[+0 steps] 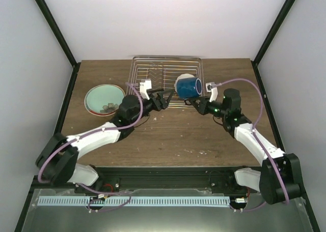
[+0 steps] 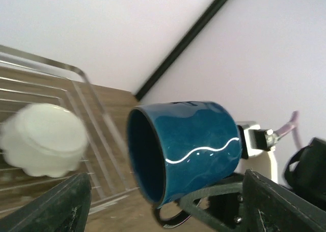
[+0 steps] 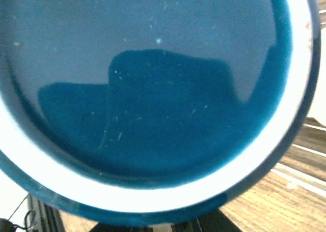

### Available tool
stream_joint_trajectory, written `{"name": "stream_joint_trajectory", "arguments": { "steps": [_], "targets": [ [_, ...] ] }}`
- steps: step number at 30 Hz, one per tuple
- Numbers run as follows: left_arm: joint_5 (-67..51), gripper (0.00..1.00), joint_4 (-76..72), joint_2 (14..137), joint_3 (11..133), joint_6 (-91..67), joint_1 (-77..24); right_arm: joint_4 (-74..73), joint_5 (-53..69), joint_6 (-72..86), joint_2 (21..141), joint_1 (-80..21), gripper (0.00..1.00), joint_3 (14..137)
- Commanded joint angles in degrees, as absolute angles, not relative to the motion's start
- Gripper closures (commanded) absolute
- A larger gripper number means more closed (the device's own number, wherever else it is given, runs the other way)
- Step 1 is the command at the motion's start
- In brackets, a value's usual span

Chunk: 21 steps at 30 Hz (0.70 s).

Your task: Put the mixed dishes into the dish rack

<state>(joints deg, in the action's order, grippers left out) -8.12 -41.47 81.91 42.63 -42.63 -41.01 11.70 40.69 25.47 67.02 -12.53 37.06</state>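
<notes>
- Mixed dishes, starting at the far left: the teal bowl (image 1: 97, 92) sits on the worktop (image 1: 168, 135), well off to the left of my left claw and outside the dish rack (image 1: 153, 64). Some small grey bits lie in it that I cannot make out.
- Left claw (image 1: 165, 98) is spread wide with nothing between its fingers. It hovers at the rack's near rail, pointing toward the right claw.
- Small white scalloped dish (image 2: 43, 140) shows just ahead and to the left of the left claw, over the rack wires. It is blurred, so I cannot tell whether it is resting or loose.
- Dark blue mug (image 1: 189, 87) is on its side in the air above the rack's near right part, mouth turned toward the left claw, just beyond that claw's tips.
- Right claw (image 1: 193, 102) is pressed together, pinching the mug from the near right. I cannot see exactly where it bites.
- What could go wrong, as I judge it:
  - A narrow bite on a heavy mug may let it swing or slip onto the wires or onto the white dish.
  - The two claws are nearly tip to tip, so any sideways move by either risks a knock.
  - If the white dish is unsettled, it could roll between the tines or over the low side.
- Room to move:
  - Bare worktop lies on the near side of both claws, so backing the left claw that way looks safest.
  - Beyond the claws the rack nearly reaches the back wall.
  - Its low near rail sits right under the tips, so I would lift before crossing it.
</notes>
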Motion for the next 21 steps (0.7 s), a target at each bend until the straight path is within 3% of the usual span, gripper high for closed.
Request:
{"name": "stream_joint_trajectory", "arguments": {
  "steps": [1, 7, 21],
  "targets": [
    [3.2, 0.17, -13.1, 75.6, 46.6, -28.7, -41.5, 10.7, 36.8, 20.0, 69.3, -12.1, 0.99, 44.2],
    [15.4, 0.17, 2.8, 68.5, 47.2, -24.6, -41.7, 7.3, 37.5, 17.4, 78.7, -12.3, 0.99, 51.6],
    [19.2, 0.16, 6.5, 58.3, 39.6, -24.5, -41.7, -11.9, 28.3, -0.4, 95.5, -13.7, 0.99, 73.3]
  ]
}}
